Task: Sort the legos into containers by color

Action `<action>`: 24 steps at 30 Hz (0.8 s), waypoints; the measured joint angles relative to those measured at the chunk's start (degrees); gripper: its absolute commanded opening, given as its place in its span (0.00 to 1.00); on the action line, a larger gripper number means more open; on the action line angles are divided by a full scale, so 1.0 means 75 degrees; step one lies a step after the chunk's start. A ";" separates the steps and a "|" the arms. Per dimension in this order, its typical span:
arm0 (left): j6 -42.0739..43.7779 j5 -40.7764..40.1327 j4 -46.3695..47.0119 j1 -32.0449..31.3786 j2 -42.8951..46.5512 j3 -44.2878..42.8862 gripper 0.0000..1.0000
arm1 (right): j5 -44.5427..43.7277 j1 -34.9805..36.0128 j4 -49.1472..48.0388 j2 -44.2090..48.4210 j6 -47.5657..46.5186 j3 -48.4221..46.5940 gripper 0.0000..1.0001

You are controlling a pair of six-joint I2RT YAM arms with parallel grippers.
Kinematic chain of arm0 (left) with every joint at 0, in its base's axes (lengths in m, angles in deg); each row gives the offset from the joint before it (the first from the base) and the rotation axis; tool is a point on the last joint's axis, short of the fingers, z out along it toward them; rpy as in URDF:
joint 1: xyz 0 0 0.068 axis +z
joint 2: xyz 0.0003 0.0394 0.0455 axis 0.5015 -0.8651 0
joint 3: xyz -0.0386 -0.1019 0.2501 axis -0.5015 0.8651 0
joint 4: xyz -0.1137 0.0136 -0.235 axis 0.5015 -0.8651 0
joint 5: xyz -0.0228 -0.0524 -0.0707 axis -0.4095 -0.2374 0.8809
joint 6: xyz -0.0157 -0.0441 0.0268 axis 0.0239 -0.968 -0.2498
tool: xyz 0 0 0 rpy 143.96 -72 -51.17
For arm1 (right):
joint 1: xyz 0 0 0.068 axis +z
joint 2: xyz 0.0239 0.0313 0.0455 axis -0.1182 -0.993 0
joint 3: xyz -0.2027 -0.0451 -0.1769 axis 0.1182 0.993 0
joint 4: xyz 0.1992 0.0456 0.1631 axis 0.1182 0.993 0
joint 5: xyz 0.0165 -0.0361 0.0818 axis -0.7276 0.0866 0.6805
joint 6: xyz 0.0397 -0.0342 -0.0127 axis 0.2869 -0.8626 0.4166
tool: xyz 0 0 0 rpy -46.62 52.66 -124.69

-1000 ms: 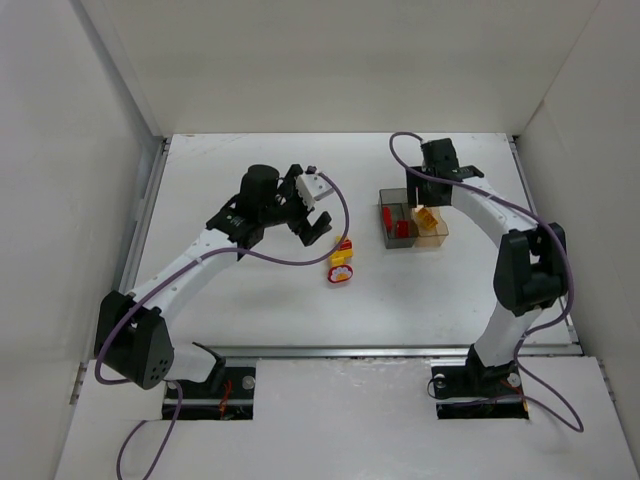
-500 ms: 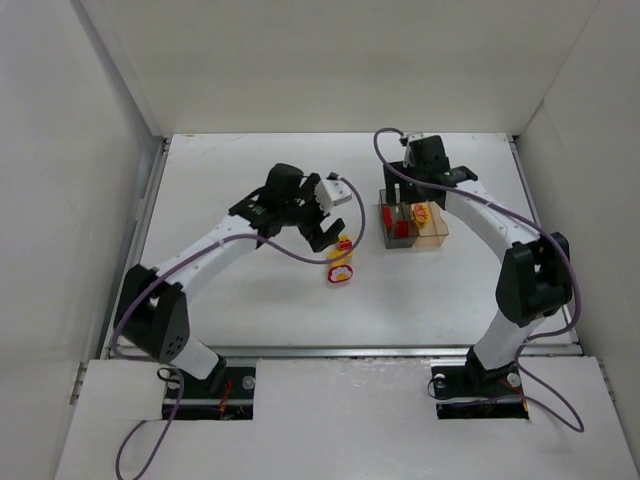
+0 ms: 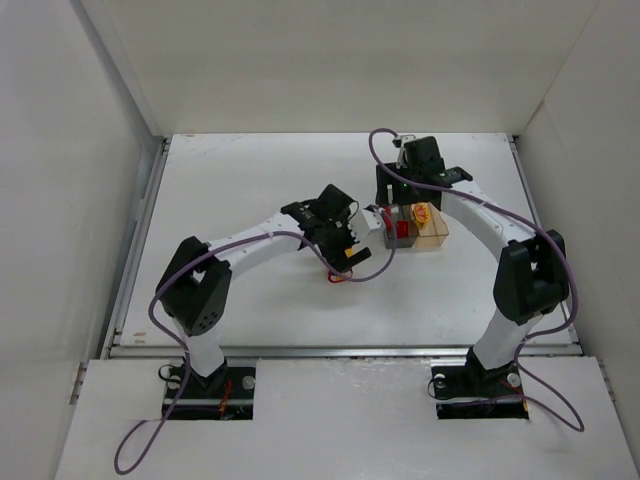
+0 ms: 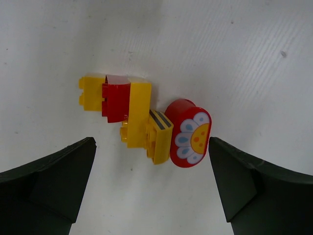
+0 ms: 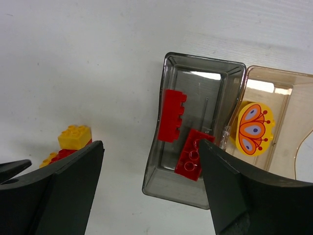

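A cluster of loose legos lies on the white table: a yellow brick (image 4: 139, 115) joined to a red brick (image 4: 116, 100), a yellow striped piece (image 4: 159, 134), and a round red piece with a white flower face (image 4: 191, 133). My left gripper (image 4: 151, 196) is open and empty, hovering right over this cluster (image 3: 345, 262). The smoky grey box (image 5: 195, 191) holds two red bricks (image 5: 172, 115). The joined amber box (image 5: 288, 161) holds a yellow round piece (image 5: 254, 128). My right gripper (image 5: 151, 196) is open and empty above the grey box's left side (image 3: 398, 228).
White walls enclose the table on the left, back and right. The boxes stand right of centre (image 3: 430, 228), close to the loose cluster. Purple cables hang from both arms. A metal rail runs along the table's near edge (image 3: 340, 350).
My left arm has swung right and come down over the loose bricks, now partly hiding them from above. My right gripper has shifted slightly left over the grey box.
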 measured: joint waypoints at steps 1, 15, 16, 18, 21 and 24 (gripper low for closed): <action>-0.0087 -0.0114 0.0020 -0.0038 -0.0140 -0.0076 1.00 | 0.0009 0.0000 -0.0020 0.0000 0.0000 0.0012 0.84; -0.0793 -0.1722 0.0542 -0.0029 -0.0731 0.0087 0.46 | 0.0175 0.0000 -0.0344 0.0006 0.0003 0.0437 0.84; -0.0799 -0.1687 0.0571 0.0012 -0.0729 0.0087 0.46 | 0.0175 0.0000 -0.0353 0.0009 0.0003 0.0449 0.84; -0.0813 -0.1571 0.0638 0.0087 -0.0729 0.0087 0.48 | 0.0184 0.0000 -0.0382 0.0038 0.0003 0.0513 0.84; -0.0851 -0.1454 0.0638 0.0184 -0.0734 0.0087 0.73 | 0.0213 0.0000 -0.0382 0.0050 0.0003 0.0516 0.84; -0.1064 -0.1332 0.0527 0.0242 -0.0743 0.0076 1.00 | 0.0262 0.0000 -0.0385 0.0052 0.0003 0.0516 0.83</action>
